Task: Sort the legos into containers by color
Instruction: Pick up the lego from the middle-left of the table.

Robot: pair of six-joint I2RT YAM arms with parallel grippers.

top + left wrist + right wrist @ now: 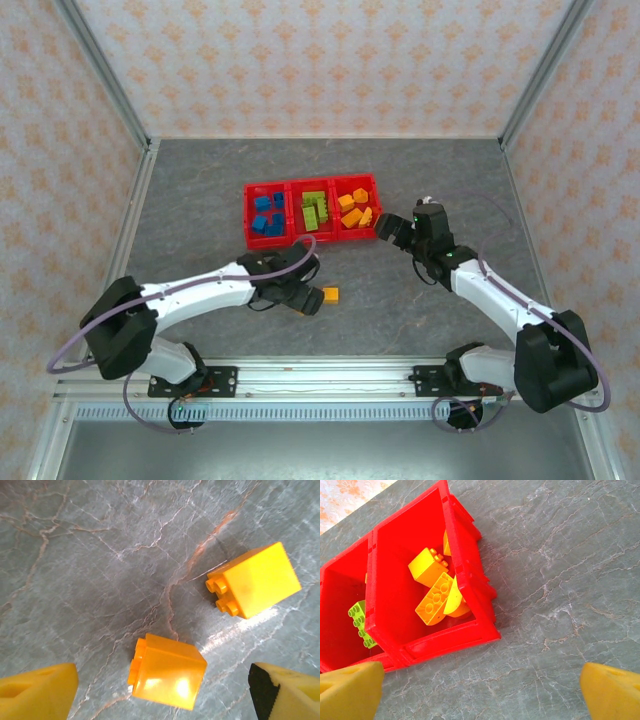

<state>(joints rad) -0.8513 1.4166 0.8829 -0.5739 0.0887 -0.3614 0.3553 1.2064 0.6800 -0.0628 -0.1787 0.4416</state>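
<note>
Left gripper (308, 300) hanging wide open, empty; I'm planning on straddling nearer orange-yellow plastic brick (167, 672) squarely, missing twin brick (255, 580). Right gripper (482, 692) gaping, empty.

Laboratory robot cell. Patterned wall panels (320, 60) and aluminium posts (104, 70) enclose a grey marbled tabletop (200, 190). A mounting rail (330, 377) edges its front.

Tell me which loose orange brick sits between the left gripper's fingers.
The lower brick in the left wrist view, lying between the fingers of the left gripper; the other brick lies up-right, beyond them.
</note>
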